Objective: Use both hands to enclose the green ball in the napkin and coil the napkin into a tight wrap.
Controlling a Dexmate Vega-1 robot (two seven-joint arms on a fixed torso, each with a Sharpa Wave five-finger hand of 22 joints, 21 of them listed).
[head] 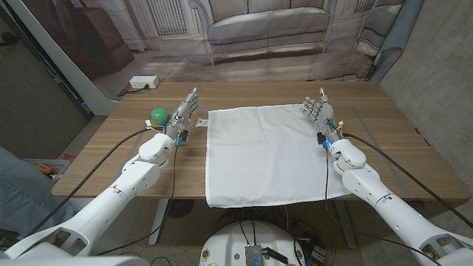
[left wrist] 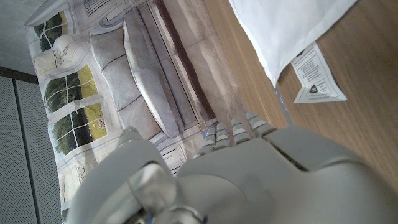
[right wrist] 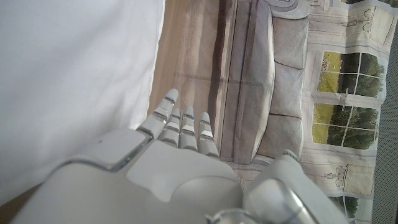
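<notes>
1. Napkin (head: 266, 155) is spread flat mid-tabletop; green ball (head: 159, 115) sits off it, near the left far edge.
2. Left hand (head: 183, 118) and right hand (head: 319, 116) are empty, fingers extended.
3. Wrapping not begun; ball likely needs placing on napkin.

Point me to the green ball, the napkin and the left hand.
green ball (head: 159, 115), head view, on its top face.
napkin (head: 266, 155), head view, middle of the spread cloth.
left hand (head: 185, 113), head view, back of the hand beside the ball.
</notes>
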